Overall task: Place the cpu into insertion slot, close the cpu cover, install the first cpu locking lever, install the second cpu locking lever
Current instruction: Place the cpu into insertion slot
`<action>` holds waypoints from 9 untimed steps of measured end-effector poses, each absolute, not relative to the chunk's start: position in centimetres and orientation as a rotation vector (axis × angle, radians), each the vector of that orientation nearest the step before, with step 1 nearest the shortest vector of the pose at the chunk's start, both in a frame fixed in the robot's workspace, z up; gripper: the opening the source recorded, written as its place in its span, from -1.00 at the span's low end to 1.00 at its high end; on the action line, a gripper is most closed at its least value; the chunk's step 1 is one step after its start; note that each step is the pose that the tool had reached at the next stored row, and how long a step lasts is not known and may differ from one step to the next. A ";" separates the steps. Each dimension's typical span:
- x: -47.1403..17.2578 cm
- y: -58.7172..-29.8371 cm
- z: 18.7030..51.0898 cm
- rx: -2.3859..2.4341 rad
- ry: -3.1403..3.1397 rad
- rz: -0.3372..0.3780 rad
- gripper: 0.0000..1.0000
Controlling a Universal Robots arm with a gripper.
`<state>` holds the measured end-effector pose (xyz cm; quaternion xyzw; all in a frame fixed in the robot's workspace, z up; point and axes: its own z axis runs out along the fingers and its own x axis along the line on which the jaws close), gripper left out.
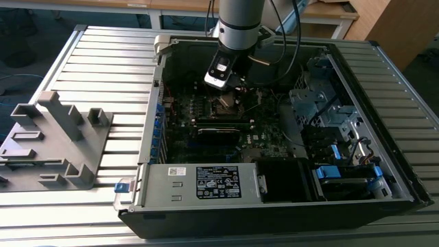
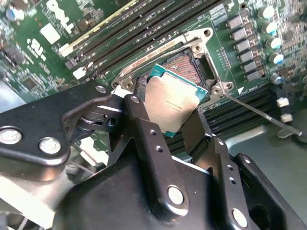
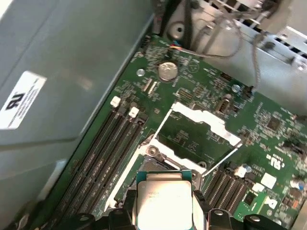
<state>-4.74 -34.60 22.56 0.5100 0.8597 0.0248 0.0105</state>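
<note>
Just one cpu [image 2: 175, 99] in one gripper [image 2: 166, 110]

The exterior view looks steeply down from well back, taking in the whole open case [image 1: 205, 226] and the arm [image 1: 240, 15]. Both wrist views sit close above the motherboard [image 2: 43, 38] [image 3: 268, 124], facing down at it, and share the cpu [image 2: 175, 100] [image 3: 164, 203] and the memory slots [image 2: 134, 28] [image 3: 100, 158] beside it.
</note>
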 end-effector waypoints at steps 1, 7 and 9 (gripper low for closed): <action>-4.7 -34.6 22.6 1.615 2.668 0.077 0.08; -4.7 -34.6 22.5 1.711 2.606 0.076 0.08; -4.7 -34.6 22.5 1.712 2.605 0.076 0.08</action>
